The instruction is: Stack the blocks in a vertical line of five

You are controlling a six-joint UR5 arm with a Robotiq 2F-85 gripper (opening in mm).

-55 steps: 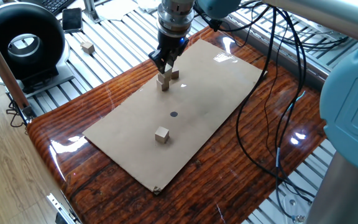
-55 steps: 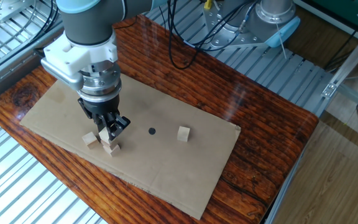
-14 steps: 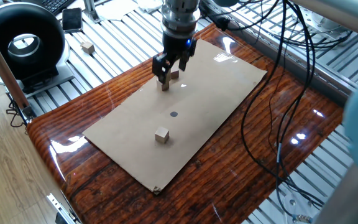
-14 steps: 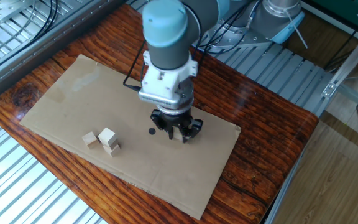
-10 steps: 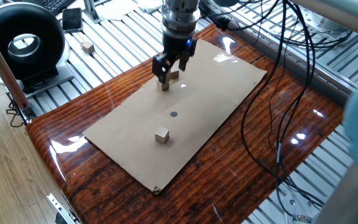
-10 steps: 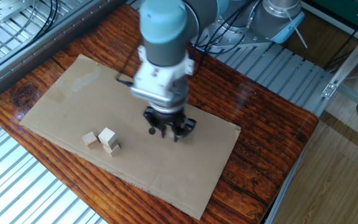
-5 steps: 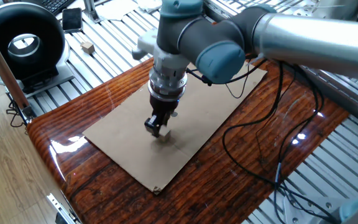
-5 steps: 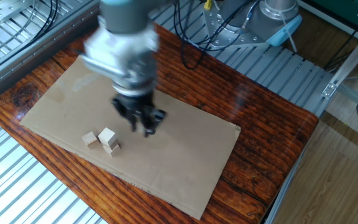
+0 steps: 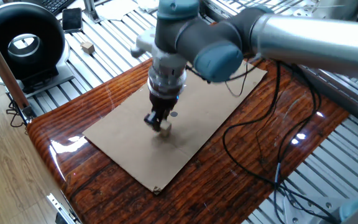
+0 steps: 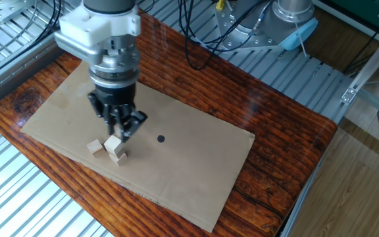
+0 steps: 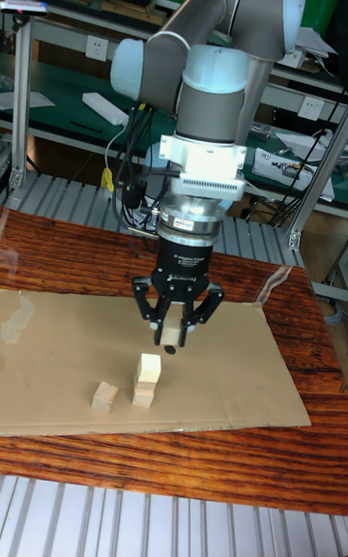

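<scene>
Blocks in transit: the UR5 arm's black two-finger gripper carries a small light-tan wooden cube pinched between its fingers above the flat brown cardboard sheet. A three-cube stack stands just below and beside it, near the sheet's long edge by the slatted metal rail, with a single loose cube close alongside. Released off-centre, the carried cube could topple the narrow stack; a low finger could knock it.
</scene>
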